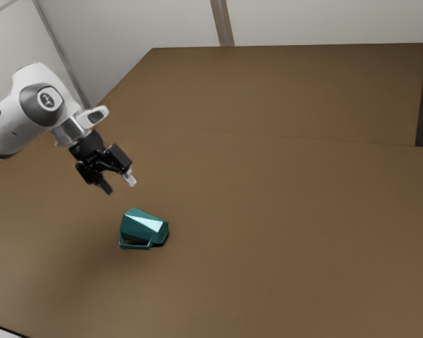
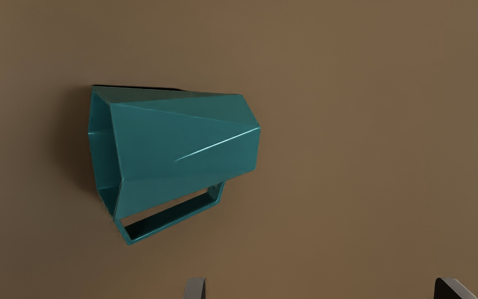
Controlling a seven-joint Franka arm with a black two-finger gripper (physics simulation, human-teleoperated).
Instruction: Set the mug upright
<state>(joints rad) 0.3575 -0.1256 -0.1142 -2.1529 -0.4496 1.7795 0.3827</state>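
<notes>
Because the teal faceted mug (image 1: 144,229) lies on its side, the job as the pictures give it calls for tipping it onto its base. Taking the exterior view as a clock face, the white robot arm (image 1: 21,113) reaches in from about 10 o'clock. At its end the black two-finger pincer (image 1: 120,186) hangs above the brown counter (image 1: 303,232), its fingers well apart with nothing between them. From the pincer, the mug lies at about 5 o'clock, near but not touching, down on the counter.

The relation that matters is between the mug's long axis and the line joining the fingertips: in the wrist view the two run nearly parallel. The wide mouth (image 2: 106,149) looks to about 9 o'clock in the exterior view, the open-loop handle (image 2: 171,223) hangs off the body at roughly 7 o'clock, and the narrower base (image 2: 255,145) sits toward 3 or 4 o'clock. The handle side is the one nearer the fingertips in the wrist view.

Closing in the present pose would, I judge, pinch along the mug's length; a turn of the wrist would suit a grip across the body. The tapering, slanted faces may let it slip or roll as it tips.
</notes>
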